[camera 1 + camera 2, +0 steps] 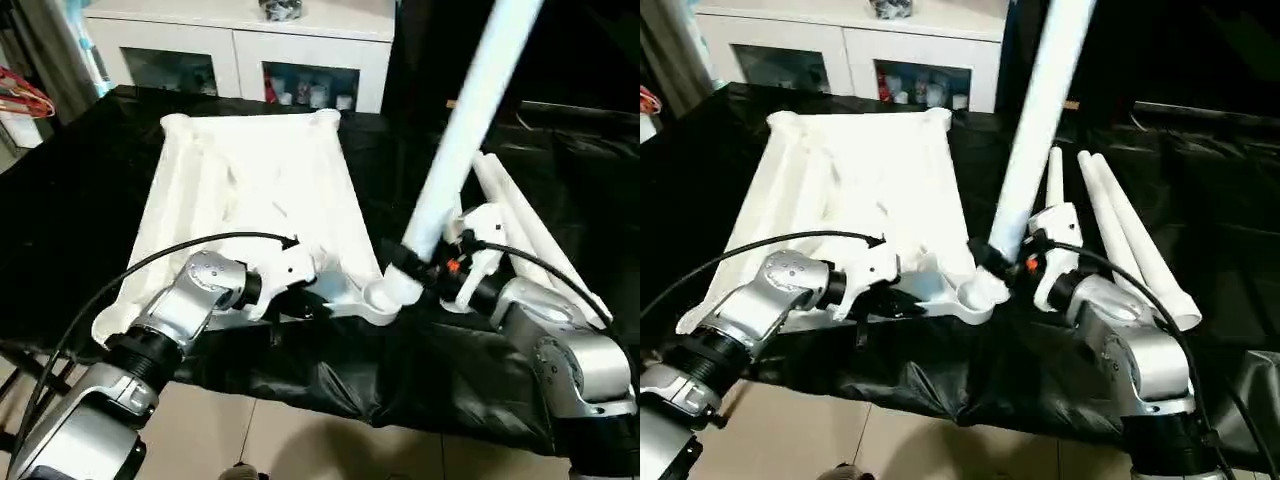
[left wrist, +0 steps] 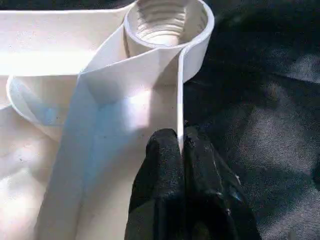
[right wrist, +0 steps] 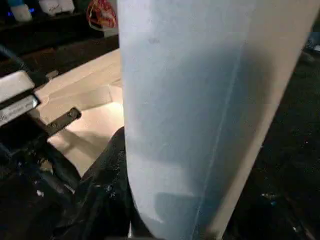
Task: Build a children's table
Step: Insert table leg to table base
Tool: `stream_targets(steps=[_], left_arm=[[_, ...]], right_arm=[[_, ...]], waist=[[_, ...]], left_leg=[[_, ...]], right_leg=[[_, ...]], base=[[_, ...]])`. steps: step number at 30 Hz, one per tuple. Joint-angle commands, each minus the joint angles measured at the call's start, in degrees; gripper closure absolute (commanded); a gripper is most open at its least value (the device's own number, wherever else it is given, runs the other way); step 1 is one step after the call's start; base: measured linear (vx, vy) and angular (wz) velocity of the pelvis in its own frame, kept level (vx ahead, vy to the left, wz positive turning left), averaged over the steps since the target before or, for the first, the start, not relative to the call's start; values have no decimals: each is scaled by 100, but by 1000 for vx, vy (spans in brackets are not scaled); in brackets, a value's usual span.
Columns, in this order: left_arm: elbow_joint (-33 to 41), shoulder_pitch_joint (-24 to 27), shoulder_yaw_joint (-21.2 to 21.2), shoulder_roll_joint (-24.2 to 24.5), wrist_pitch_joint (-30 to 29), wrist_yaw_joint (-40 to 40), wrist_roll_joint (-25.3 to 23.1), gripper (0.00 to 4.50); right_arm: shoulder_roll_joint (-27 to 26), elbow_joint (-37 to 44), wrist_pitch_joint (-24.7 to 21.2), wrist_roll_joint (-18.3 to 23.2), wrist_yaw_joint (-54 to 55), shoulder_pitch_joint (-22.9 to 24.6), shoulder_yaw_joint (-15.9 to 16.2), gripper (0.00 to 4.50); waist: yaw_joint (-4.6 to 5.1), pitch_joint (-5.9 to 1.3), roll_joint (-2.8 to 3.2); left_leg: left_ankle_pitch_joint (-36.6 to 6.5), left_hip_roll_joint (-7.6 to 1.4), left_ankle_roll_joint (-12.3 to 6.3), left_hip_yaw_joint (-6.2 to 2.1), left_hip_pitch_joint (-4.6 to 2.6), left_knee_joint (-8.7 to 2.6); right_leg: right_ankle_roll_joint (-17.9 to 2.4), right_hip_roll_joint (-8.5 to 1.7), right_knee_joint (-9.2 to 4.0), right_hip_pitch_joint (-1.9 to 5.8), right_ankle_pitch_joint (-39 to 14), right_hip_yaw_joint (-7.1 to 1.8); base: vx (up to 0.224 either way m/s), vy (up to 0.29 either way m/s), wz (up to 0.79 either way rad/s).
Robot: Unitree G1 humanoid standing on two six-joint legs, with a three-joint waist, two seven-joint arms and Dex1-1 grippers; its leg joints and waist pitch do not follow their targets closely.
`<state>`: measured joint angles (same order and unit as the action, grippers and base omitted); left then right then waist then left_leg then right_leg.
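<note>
Fingers of the left gripper (image 2: pixel 181 150) pinch the near rim of the upside-down white plastic tabletop (image 1: pixel 260 190); the right gripper (image 1: pixel 425 262) clamps 1 white tapered leg (image 1: pixel 465 130) at its near corner socket (image 1: pixel 385 292).

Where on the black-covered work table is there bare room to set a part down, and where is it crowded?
Free: the black cover left of the upturned tabletop, and the far right strip beyond the spare legs. Crowded: the near right corner socket, where the right gripper holds a raised leg and the left gripper pinches the rim.
</note>
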<state>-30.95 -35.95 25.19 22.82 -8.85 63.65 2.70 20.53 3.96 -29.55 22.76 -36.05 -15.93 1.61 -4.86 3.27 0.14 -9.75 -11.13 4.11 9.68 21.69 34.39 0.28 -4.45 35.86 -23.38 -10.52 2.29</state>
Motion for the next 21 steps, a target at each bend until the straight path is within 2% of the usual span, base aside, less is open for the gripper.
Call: stream_targets(steps=[1,2,5,10,21], left_arm=[[174,24,-163,-77,-253,-104,107,450],[250,62,-185,-127,-265,-174,119,450],[424,165,-185,-236,-298,-241,104,450],[514,254,-244,-474,-557,-629,63,450],[807,336,-236,-475,-832,-595,47,450]], right_arm=[[36,-124,-27,-71,-80,-102,98,261],[48,-202,6,-114,-108,-110,136,261],[25,-407,84,-189,-150,-174,166,261],[-94,-893,184,-290,-114,-435,222,261],[-257,-1598,431,-445,-222,-764,272,262]], waist=[[-15,-397,-18],[-21,-399,-5],[-21,-398,-27],[-21,-398,-63],[0,-401,-70]], left_leg=[[-1346,-132,88,-8,-81,-425],[-1342,-136,90,-10,-84,-423],[-1297,-137,59,-5,-68,-417],[-1205,-129,14,2,-63,-411],[-1157,-126,-31,6,-56,-412]], right_leg=[[-1173,-308,-441,298,-1108,-200],[-1179,-313,-445,293,-1147,-200],[-1211,-306,-437,296,-1042,-203],[-1145,-305,-449,297,-1190,-200],[-1110,-300,-454,290,-1220,-194]], base=[[0,0,0],[0,0,0],[0,0,0],[0,0,0],[0,0,0]])
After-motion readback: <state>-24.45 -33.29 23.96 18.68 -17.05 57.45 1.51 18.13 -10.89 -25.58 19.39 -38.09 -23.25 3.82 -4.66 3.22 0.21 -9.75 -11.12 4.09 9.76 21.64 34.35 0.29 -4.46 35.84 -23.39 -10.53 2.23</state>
